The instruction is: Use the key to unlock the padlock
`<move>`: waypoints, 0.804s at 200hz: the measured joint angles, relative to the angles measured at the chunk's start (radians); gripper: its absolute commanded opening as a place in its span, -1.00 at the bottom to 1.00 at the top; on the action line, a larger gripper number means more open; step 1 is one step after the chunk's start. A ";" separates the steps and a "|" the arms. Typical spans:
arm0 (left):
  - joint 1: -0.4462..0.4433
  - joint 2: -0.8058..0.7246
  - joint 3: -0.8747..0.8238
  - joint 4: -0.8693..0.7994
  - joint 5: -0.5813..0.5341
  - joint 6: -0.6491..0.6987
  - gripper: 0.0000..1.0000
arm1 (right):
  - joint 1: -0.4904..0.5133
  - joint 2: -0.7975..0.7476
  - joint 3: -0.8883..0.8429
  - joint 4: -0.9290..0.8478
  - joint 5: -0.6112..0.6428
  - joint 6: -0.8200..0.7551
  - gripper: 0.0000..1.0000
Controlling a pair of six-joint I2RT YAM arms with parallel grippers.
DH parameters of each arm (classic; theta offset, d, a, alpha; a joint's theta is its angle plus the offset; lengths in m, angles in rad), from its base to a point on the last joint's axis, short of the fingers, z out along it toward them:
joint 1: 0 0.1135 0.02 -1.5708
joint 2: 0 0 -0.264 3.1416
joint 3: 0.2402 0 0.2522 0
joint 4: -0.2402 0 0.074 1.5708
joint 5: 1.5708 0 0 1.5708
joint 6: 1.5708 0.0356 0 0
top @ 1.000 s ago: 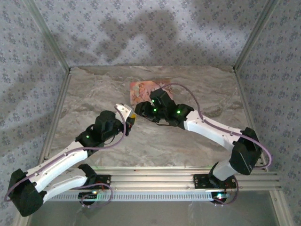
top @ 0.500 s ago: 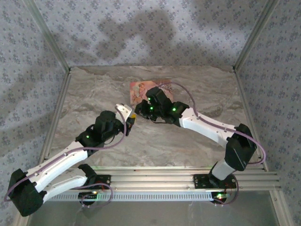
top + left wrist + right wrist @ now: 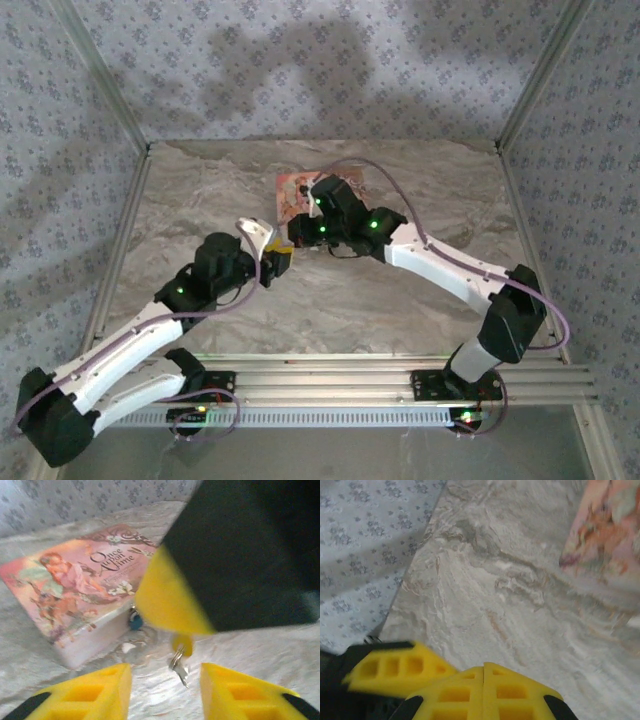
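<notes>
In the left wrist view a small bright-yellow piece, a key's head, peeks out under my right gripper's yellow fingertip (image 3: 170,600), mostly covered by it. A metal ring and silver blade (image 3: 180,668) dangle from it. Another key's blue head (image 3: 135,621) hangs in front of the pink box. My left gripper (image 3: 165,680) is open just below, nothing between its pads. From above, the left gripper (image 3: 272,262) and right gripper (image 3: 297,232) nearly meet tip to tip. The right gripper (image 3: 484,672) is shut, its pads pressed flat together; whether they pinch anything is hidden.
The flat pink illustrated box (image 3: 300,190) lies just beyond both grippers, its lid reading "Once Upon a Time" (image 3: 75,580). Marbled tabletop (image 3: 330,300) stretches to metal frame rails and patterned fabric walls. The left finger (image 3: 395,672) crowds the right wrist view's lower left.
The right gripper closed and turned. The left gripper, shut a moment ago, has opened.
</notes>
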 measured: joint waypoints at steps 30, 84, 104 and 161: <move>0.138 0.011 0.010 0.032 0.209 -0.117 0.13 | -0.045 -0.025 0.042 -0.100 -0.036 -0.285 -1.00; 0.262 0.098 0.010 0.281 0.579 -0.357 0.15 | -0.185 -0.109 0.013 -0.145 -0.297 -0.523 -1.00; 0.262 0.135 0.010 0.380 0.674 -0.427 0.14 | -0.200 -0.149 -0.010 -0.129 -0.445 -0.571 -1.00; 0.222 0.195 0.019 0.607 0.799 -0.555 -0.03 | -0.275 -0.186 -0.095 0.026 -0.671 -0.531 -1.00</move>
